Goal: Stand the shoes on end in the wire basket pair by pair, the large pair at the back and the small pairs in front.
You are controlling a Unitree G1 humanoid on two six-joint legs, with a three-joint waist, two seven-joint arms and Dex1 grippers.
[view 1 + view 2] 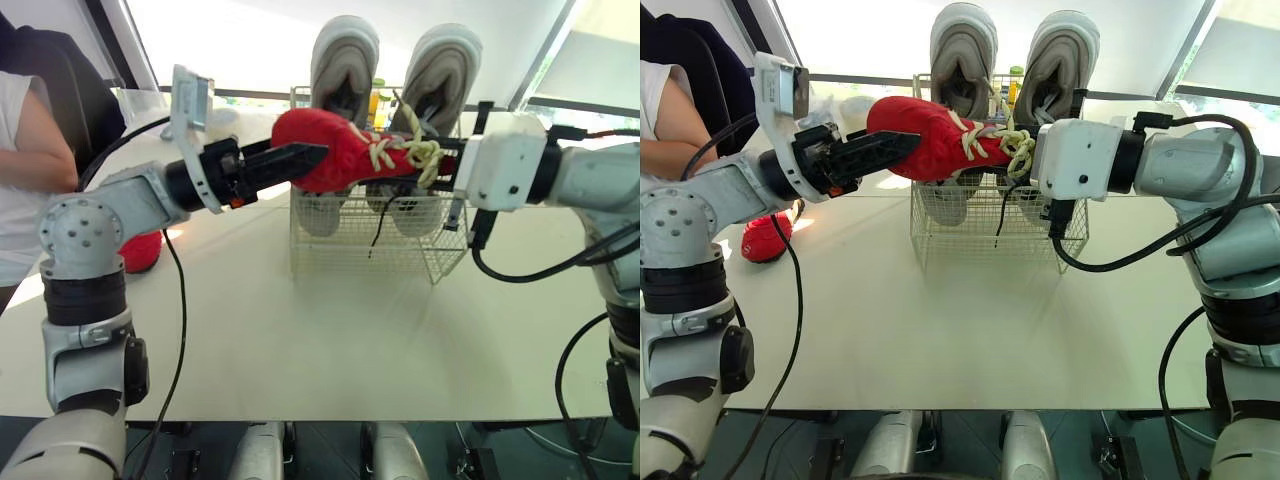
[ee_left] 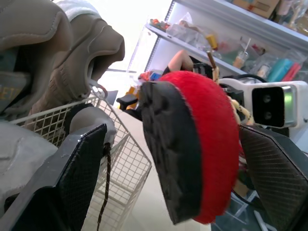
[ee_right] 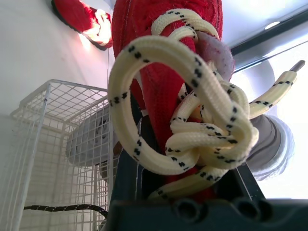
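Note:
A red shoe (image 1: pixel 340 150) with cream laces (image 3: pixel 192 120) hangs level in the air just in front of the top of the wire basket (image 1: pixel 370 245). My right gripper (image 1: pixel 442 165) is shut on its laced heel end. My left gripper (image 1: pixel 300 158) is open, one finger (image 2: pixel 72 183) on each side of the toe and black sole (image 2: pixel 168 154), with gaps showing. Two large grey shoes (image 1: pixel 345 60) stand on end at the back of the basket. The other red shoe (image 1: pixel 765 238) lies on the table at the left.
A person (image 1: pixel 30 150) in a white sleeve stands at the table's left edge. A black lace (image 1: pixel 378 225) dangles inside the basket. The white table (image 1: pixel 330 340) stretches bare in front of the basket. Shelves with clutter (image 2: pixel 231 43) lie beyond.

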